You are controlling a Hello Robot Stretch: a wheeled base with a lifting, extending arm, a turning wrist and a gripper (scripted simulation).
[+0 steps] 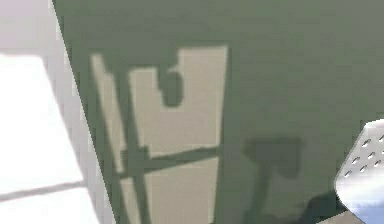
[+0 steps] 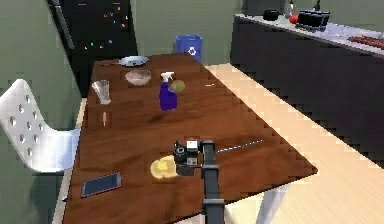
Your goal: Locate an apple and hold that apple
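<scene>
The arm (image 2: 212, 188) reaches over the near part of a brown wooden desk (image 2: 240, 115). The claw (image 2: 176, 158) is at a yellow round thing (image 2: 159, 168) that lies on the desk; its shape and colour fit an apple, though I cannot be sure. Because it rests on the wood at the claw, I cannot tell whether the claw holds anything.

Farther along the desk, a blue spray bottle (image 2: 168, 94) stands just beside a small greenish ball (image 2: 181, 87). A glass (image 2: 101, 91), a bowl (image 2: 138, 77) and a plate (image 2: 134, 61) stand nearby. A dark flat phone (image 2: 100, 184) lies near the desk's front corner. A white chair (image 2: 30, 130) stands at the desk's side, and its edge shows against a green wall (image 1: 300, 60) in the forward view.
</scene>
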